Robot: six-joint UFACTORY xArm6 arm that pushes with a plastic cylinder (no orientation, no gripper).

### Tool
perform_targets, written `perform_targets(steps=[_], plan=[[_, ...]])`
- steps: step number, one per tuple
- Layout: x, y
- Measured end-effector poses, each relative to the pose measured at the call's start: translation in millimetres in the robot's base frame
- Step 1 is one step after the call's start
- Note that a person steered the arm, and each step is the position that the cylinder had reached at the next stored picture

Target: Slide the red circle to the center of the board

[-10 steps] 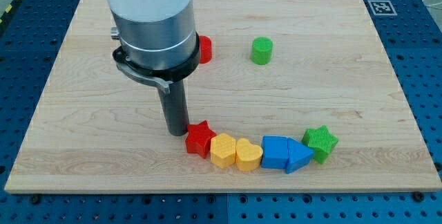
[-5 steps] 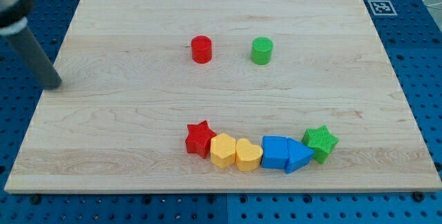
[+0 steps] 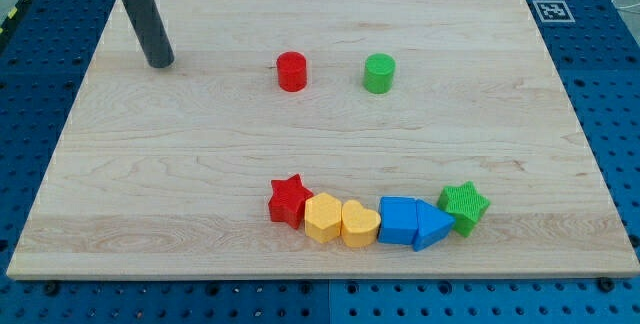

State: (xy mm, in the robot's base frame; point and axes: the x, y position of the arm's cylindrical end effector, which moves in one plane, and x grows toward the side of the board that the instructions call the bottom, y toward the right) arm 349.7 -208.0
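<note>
The red circle [image 3: 291, 71] stands on the wooden board [image 3: 200, 164], above the middle and a little to the view's left. My tip [image 3: 160, 62] rests on the board well to the left of the red circle, apart from it, near the view's top left. The rod rises from it towards the top edge of the view.
A green circle [image 3: 379, 73] stands to the right of the red circle. Along the view's bottom runs a touching row: red star [image 3: 289, 201], yellow hexagon [image 3: 323, 217], yellow heart [image 3: 359, 223], blue cube [image 3: 397, 220], blue triangle [image 3: 431, 226], green star [image 3: 464, 207].
My tip left the red star, swung out to the board's left edge, then moved up and right to the top left. No block has moved.
</note>
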Motion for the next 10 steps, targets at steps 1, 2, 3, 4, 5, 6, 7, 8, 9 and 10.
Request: perform_targets(steps=[1,2,3,4,5,6,7,8,9,10], plan=[[-1,1],[-12,7],[-20,14],[-11,37],[-7,80],[-7,125],[13,157],[43,175],[55,178],[41,157]])
